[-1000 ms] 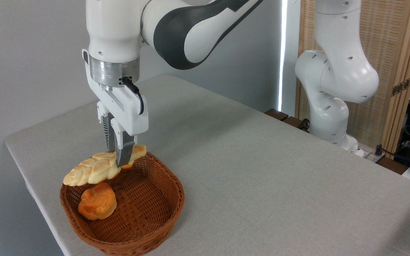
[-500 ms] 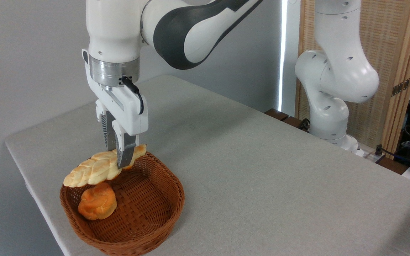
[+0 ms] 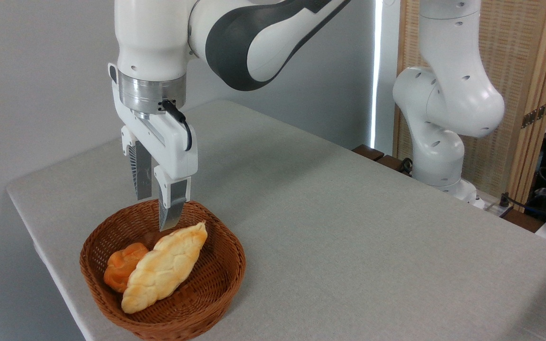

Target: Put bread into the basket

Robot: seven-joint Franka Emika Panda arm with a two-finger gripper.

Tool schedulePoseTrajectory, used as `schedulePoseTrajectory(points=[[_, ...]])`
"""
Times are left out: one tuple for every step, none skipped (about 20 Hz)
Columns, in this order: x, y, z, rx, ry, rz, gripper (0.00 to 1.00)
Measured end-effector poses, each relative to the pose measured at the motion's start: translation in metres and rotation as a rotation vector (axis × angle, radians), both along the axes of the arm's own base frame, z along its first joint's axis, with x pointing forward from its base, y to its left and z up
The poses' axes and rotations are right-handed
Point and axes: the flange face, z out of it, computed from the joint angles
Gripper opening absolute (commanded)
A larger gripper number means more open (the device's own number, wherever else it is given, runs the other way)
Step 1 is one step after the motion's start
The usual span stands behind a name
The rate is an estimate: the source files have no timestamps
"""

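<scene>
Bread (image 3: 165, 267) in basket (image 3: 225, 241), half hiding bun (image 3: 120, 267).

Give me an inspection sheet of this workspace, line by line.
Surface: table under grey cloth, bare apart from the basket.
Job's things: bread lies inside basket, leaning on the bun.
Clutter: bun in the basket.
Grippers: gripper open, empty, above the basket's far rim.
Cables: black cable on the wrist; wires at the far right.
Surroundings: grey wall, wooden screen, arm base past the table.
</scene>
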Motion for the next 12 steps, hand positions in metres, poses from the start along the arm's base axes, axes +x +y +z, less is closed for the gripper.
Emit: schedulePoseTrajectory(points=[[0.000,0.001,0.001,0.000,-0.002,0.001,1.00],[0.000,0.001,0.003,0.000,-0.005,0.002,1.00],[0.000,0.002,0.006,-0.001,-0.009,0.003,1.00],[0.001,0.002,0.012,-0.002,-0.013,0.002,1.00],[0.000,0.003,0.020,-0.003,-0.018,0.001,1.00],[-0.001,0.006,0.032,-0.005,-0.031,0.003,1.00],[-0.004,0.010,0.045,-0.007,-0.044,0.007,1.00],[-0.009,0.015,0.057,-0.008,-0.046,0.010,1.00],[-0.017,0.019,0.067,-0.009,-0.035,0.011,1.00],[-0.024,0.023,0.074,-0.009,-0.019,0.011,1.00],[-0.031,0.029,0.081,-0.009,-0.007,0.015,1.00],[-0.037,0.035,0.086,-0.010,0.005,0.021,1.00]])
